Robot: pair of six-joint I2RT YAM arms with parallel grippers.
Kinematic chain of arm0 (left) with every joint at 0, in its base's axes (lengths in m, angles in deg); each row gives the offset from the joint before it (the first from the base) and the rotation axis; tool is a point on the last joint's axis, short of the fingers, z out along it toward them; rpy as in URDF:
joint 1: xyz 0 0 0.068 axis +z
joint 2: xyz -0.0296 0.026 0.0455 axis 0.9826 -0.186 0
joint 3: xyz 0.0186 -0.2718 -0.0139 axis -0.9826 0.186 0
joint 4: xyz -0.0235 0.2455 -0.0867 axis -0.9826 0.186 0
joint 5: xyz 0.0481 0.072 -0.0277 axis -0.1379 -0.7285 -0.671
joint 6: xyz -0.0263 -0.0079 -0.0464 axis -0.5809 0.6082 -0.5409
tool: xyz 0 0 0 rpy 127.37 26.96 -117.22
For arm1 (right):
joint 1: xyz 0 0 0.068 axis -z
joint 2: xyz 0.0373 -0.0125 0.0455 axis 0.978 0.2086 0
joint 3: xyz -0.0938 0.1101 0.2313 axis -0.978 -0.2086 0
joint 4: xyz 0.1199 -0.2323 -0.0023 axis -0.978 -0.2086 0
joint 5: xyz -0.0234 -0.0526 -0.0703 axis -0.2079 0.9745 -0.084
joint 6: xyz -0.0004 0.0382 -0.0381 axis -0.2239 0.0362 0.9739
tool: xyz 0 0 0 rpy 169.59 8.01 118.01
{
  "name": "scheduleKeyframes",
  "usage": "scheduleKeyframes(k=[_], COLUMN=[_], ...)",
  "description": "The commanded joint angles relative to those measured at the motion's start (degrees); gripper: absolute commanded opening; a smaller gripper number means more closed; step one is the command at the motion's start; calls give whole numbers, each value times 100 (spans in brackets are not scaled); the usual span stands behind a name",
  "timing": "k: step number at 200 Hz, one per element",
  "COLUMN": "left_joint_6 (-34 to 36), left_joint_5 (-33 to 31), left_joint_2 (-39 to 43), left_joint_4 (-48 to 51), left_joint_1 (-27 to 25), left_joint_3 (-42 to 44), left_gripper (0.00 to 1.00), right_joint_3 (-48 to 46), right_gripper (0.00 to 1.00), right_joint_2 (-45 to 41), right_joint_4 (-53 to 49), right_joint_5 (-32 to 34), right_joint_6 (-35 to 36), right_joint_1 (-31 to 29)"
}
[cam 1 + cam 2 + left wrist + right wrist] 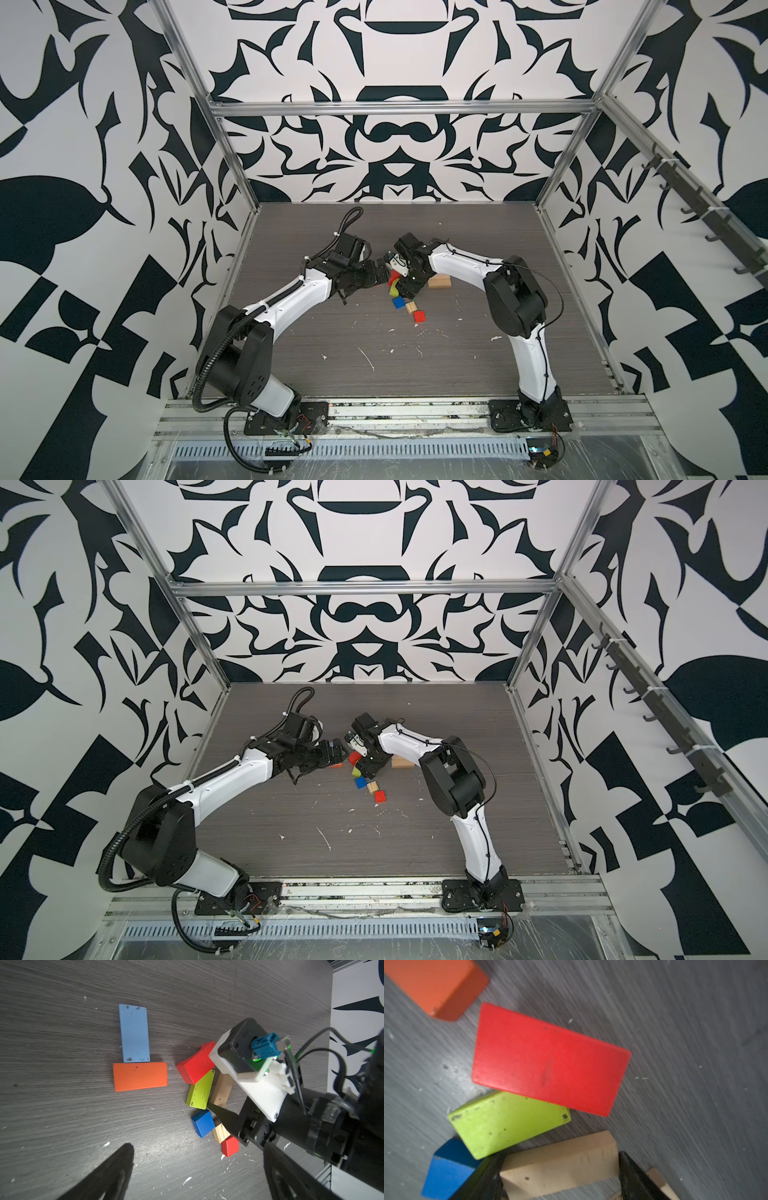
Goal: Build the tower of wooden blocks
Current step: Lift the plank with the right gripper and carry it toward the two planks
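No tower stands; the blocks lie loose on the grey table (374, 357). In the left wrist view a light blue plank (134, 1033) butts against an orange plank (140, 1076). Beside them a red plank (550, 1059) leans on a lime green plank (506, 1122), with a blue cube (203, 1123), a tan cube (220, 1131) and a red cube (230, 1146) close by. My right gripper (559, 1165) is shut on a tan plank (560, 1155), one finger against each end. My left gripper (198, 1147) hovers open over bare table next to the pile.
A thicker tan block (439, 282) lies just in front of my right forearm. White flecks dot the table's front half. Metal frame posts and patterned walls close in the table on three sides. The two wrists nearly meet above the pile.
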Motion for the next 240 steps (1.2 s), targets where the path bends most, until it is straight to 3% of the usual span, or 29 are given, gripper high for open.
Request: scheduleKeyframes(k=[1, 67, 117, 166, 240], left_joint_6=[-15, 22, 132, 239, 207], left_joint_5=[-26, -45, 44, 110, 309], left_joint_2=[89, 18, -256, -492, -781], left_joint_4=[25, -1, 1, 13, -45], left_joint_1=[43, 78, 78, 78, 78], left_joint_3=[111, 44, -206, -461, -722], left_gripper=[99, 99, 99, 99, 100], right_joint_3=[265, 328, -827, -2311, -3085], right_gripper=[58, 58, 60, 60, 63], right_joint_2=[-396, -915, -1722, -2469, -2376], right_joint_4=[14, -638, -568, -6, 464], right_joint_5=[153, 813, 907, 1270, 1181], right_joint_6=[-545, -2123, -3425, -4068, -4526], right_joint_1=[-30, -33, -47, -52, -49])
